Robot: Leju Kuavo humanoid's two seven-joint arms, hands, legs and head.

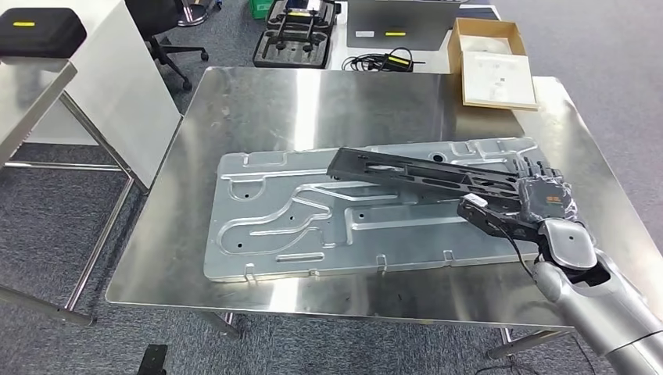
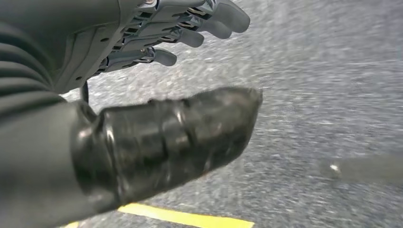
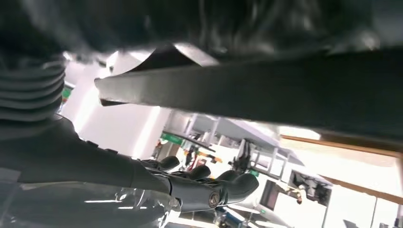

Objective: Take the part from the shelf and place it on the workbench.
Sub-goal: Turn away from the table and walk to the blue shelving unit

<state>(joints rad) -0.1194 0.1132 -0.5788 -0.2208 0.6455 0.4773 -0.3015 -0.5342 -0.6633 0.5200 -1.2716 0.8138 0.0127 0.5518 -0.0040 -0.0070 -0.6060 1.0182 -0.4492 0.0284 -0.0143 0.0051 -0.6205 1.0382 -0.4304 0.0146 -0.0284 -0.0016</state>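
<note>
Part [image 1: 422, 176] gripped by right hand [image 1: 539, 205] over workbench [image 1: 313, 109].

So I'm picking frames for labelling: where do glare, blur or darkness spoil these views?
Head view: sharp, but ceiling light streaks across the workbench. Left wrist view: the left hand and the floor are motion-blurred. Right wrist view: the black part is dark and soft against a blown-out bright background.

Stamped panel [image 1: 328, 223] flat on workbench [image 1: 258, 101]; long part [image 1: 414, 173] across panel's right half; cardboard box [image 1: 491, 62] behind.
</note>
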